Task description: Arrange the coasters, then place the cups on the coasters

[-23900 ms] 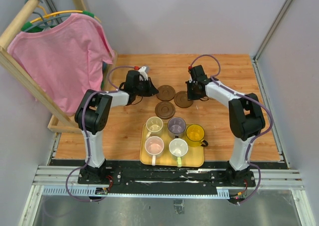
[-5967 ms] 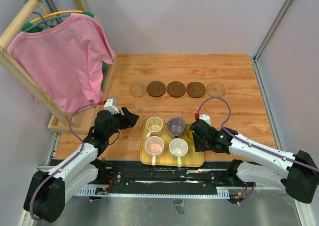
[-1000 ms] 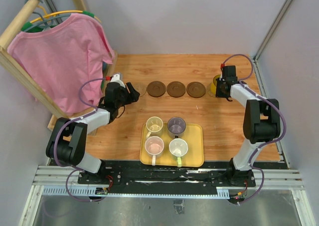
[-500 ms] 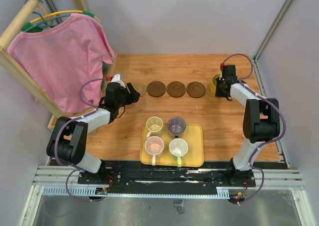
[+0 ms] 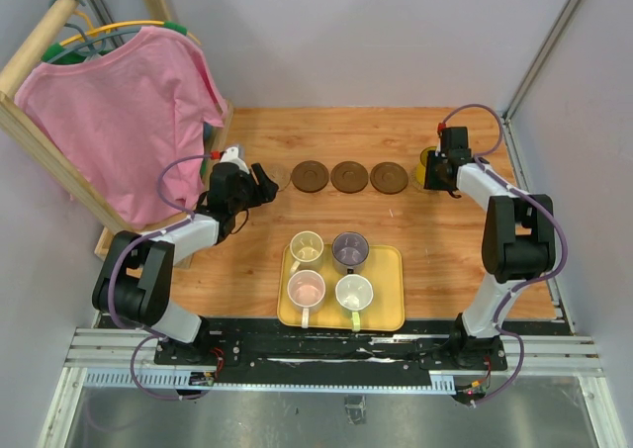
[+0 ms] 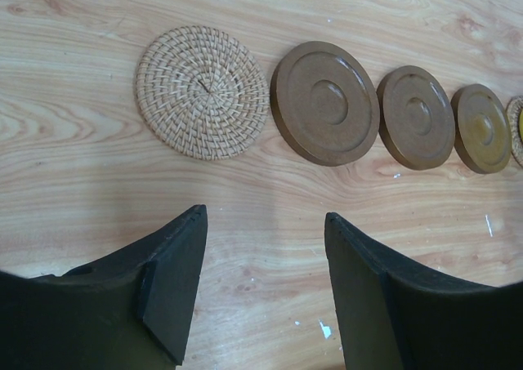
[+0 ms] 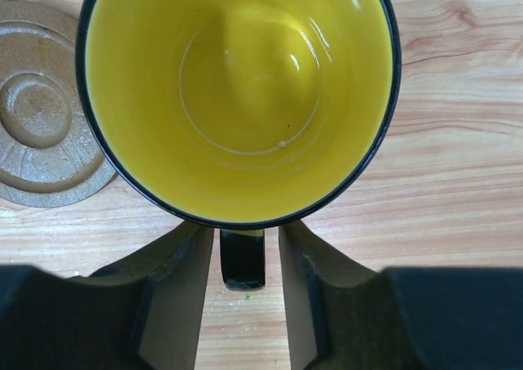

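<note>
Five coasters lie in a row at the back of the table: a woven tan one [image 6: 202,91], then three dark brown discs [image 5: 310,175] [image 5: 349,176] [image 5: 389,177]. The amber yellow cup [image 7: 237,92] stands upright at the row's right end, covering the last coaster. My right gripper [image 7: 241,227] is open, its fingers either side of the cup's handle [image 7: 242,258] with a gap on each side. My left gripper [image 6: 263,215] is open and holds nothing, just short of the woven coaster. The other cups stand on the tray: pale yellow [image 5: 306,246], purple-grey [image 5: 350,250], pink [image 5: 307,289], whitish-green [image 5: 354,293].
The yellow tray [image 5: 391,262] sits at the front middle. A wooden rack with a pink shirt [image 5: 129,112] stands along the left side, close to the left arm. Grey walls enclose the back and right of the table.
The right gripper's jaws have spread apart from the amber cup's handle. The cup has moved from the tray to the right end of the row. The left arm has moved.
</note>
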`<state>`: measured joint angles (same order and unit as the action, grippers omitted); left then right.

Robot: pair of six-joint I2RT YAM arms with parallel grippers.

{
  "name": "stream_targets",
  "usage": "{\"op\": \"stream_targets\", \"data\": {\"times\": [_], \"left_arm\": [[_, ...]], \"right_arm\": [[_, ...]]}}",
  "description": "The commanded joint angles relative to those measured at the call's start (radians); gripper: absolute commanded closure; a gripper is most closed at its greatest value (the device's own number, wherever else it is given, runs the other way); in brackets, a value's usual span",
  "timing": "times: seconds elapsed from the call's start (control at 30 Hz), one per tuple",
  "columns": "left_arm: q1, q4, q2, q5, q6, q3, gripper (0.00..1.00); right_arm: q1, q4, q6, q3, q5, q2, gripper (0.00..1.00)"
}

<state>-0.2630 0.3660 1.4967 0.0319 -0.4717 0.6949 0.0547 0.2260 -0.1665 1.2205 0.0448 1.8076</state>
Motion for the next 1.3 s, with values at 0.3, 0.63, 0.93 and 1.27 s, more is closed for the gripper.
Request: {"op": "stream_targets", "data": {"times": [0.3, 0.63, 0.93, 1.27], "left_arm": [[0.007, 0.027, -0.011, 0.023, 0.002, 0.022, 0.38], [0.006, -0.012, -0.090, 0.049, 0.033, 0.004, 0.32], [-0.035, -0.045, -0.174, 0.049, 0.033, -0.049, 0.30], [-0.103, -0.062, -0.241, 0.084, 0.031, -0.097, 0.29]], "right_arm": [[-0.013, 0.023, -0.050, -0.062, -0.018, -0.135, 0.37], [0.161, 0.166, -0.082, -0.244, -0.097, -0.533, 0.22], [0.382, 0.292, -0.198, -0.348, -0.140, -0.748, 0.15], [0.480, 0.287, -0.234, -0.422, -0.206, -0.765, 0.17]]}}
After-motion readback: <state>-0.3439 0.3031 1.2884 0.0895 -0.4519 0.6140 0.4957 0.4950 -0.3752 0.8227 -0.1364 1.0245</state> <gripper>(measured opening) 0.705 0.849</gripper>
